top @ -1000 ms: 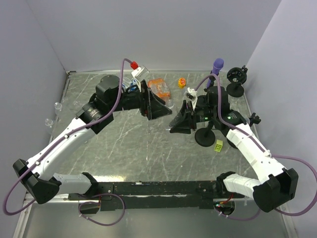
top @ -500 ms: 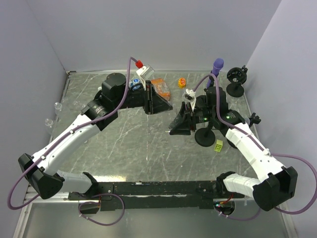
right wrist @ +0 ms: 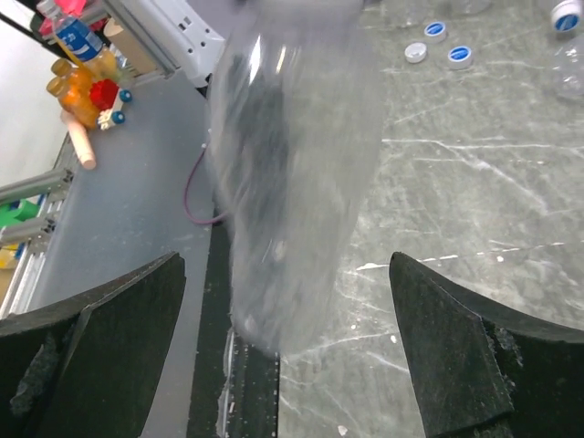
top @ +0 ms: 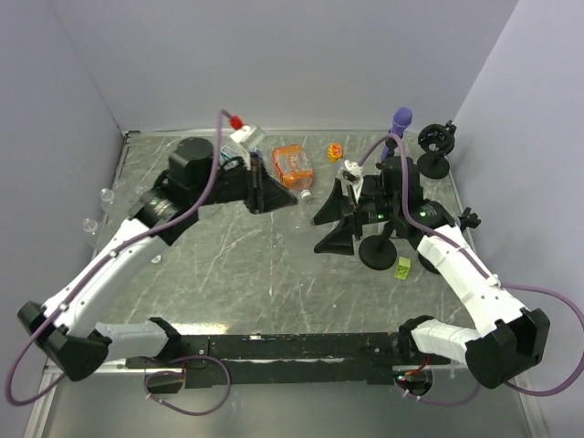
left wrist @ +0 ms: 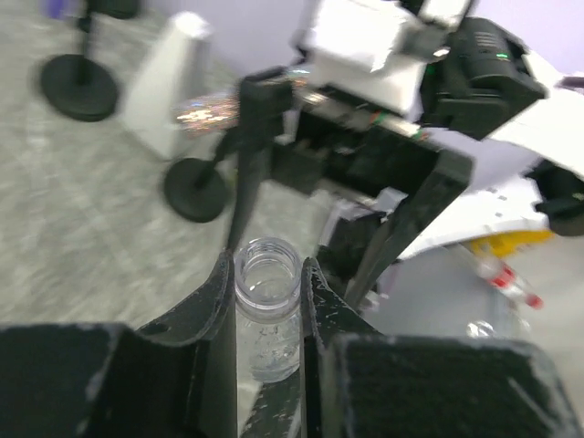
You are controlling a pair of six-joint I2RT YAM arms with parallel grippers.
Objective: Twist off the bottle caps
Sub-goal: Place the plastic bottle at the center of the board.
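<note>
Bottle caps point(right wrist: 459, 56) lie loose on the table point(right wrist: 474, 182) in the right wrist view. Three small round ones, white and blue, sit close together towards the left side, under the left arm. The clear bottle point(left wrist: 266, 306) in play has none on it. Its threaded mouth stands bare and open in the left wrist view.

The left gripper point(left wrist: 266, 269) is clamped on that bottle just below the mouth, one finger pressed to each side of the neck. The right gripper point(right wrist: 285, 260) stands wide apart, with a blurred clear bottle between its fingers and neither finger touching it.

The caps look light, hard and small, so they should turn easily once broken free, though they could skid or pop out of a pinch. The best hold is probably square across the rim, where any ribbing gives bite. The bottle looks thin-walled and likely to buckle or slip if squeezed at the belly. The neck is the stiffer place, and that is where the left fingers hold it.
</note>
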